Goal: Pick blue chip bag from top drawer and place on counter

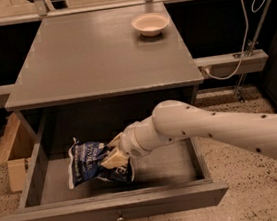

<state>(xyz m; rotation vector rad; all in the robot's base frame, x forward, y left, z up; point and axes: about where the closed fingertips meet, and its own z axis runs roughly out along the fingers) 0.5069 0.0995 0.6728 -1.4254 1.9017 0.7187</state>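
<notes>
The top drawer (115, 208) is pulled open below the counter (96, 57). The blue chip bag (87, 161), dark blue with white lettering, is tilted up inside the drawer's left half, its upper end raised off the drawer floor. My gripper (113, 156) reaches in from the right on the white arm (216, 128) and is shut on the bag's right side.
A small white bowl (150, 24) stands on the counter's back right. A cardboard box (13, 153) sits on the speckled floor left of the cabinet. A shelf with a cable (233, 63) juts out at the right. A railing runs behind the counter.
</notes>
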